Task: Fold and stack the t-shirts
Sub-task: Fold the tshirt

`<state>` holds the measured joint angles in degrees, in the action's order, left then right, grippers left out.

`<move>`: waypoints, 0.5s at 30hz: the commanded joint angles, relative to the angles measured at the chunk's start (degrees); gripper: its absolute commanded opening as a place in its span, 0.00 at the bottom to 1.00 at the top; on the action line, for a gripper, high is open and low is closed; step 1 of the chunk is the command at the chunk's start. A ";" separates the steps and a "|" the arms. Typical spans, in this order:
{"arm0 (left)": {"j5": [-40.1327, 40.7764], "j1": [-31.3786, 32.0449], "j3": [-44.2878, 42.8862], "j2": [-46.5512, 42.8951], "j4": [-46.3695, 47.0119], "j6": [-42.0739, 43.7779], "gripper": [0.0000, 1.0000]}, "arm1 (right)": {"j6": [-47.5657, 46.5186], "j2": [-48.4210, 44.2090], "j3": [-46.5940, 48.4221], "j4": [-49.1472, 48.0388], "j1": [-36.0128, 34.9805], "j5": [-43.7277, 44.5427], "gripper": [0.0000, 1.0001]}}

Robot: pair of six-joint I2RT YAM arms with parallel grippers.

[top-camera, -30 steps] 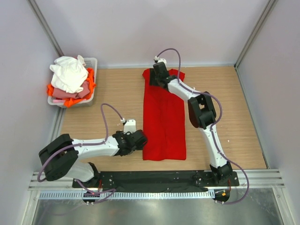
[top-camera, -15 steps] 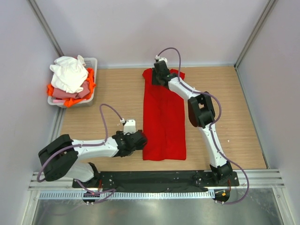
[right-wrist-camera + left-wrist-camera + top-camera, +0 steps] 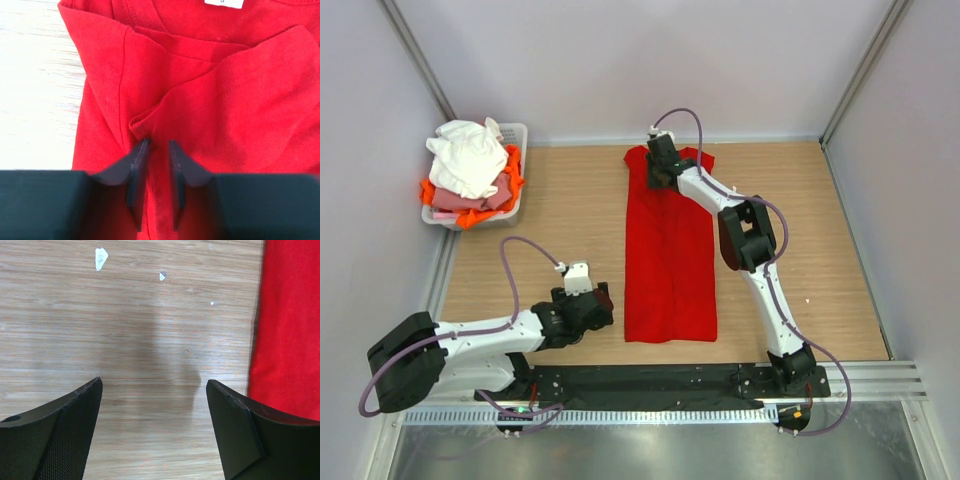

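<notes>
A long bright red t-shirt [image 3: 670, 250] lies folded into a narrow strip down the middle of the table. My right gripper [image 3: 660, 165] is at its far collar end. In the right wrist view its jaws [image 3: 159, 145] stand narrow, pressed down with a ridge of red t-shirt [image 3: 225, 90] between them as they close, just below a folded sleeve corner. My left gripper [image 3: 595, 305] hovers left of the shirt's near corner. It is wide open [image 3: 154, 381] over bare wood, with the red t-shirt's edge [image 3: 290, 325] beside its right finger. More t-shirts, white [image 3: 468, 155], pink [image 3: 470, 200] and orange [image 3: 513, 165], are piled at the far left.
The pile sits in a white slotted basket [image 3: 517, 132] at the far left corner, against the left wall. Grey walls close the table on three sides. Small white specks [image 3: 101, 256] dot the wood ahead of the left gripper.
My left arm has drawn back to the left, away from the shirt's near left corner. The right gripper's jaws have narrowed onto the cloth near the collar.
</notes>
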<state>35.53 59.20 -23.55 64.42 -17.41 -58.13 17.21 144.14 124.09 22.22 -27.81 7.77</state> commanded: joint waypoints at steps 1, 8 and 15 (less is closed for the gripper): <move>2.79 0.13 -0.62 0.61 2.38 -1.02 0.85 | -0.51 -0.79 2.30 -0.33 -0.40 -0.30 0.21; 2.79 0.13 -1.15 1.32 2.20 -1.02 0.85 | -0.60 -1.31 1.25 -0.77 -0.40 -0.30 0.01; 2.88 0.13 -1.23 1.67 2.29 -1.02 0.84 | -0.95 -6.14 -4.63 -4.02 -0.31 1.72 0.01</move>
<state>36.27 59.20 -23.70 65.52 -16.73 -58.11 16.82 143.76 122.32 20.84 -27.81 7.88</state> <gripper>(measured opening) 0.846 0.026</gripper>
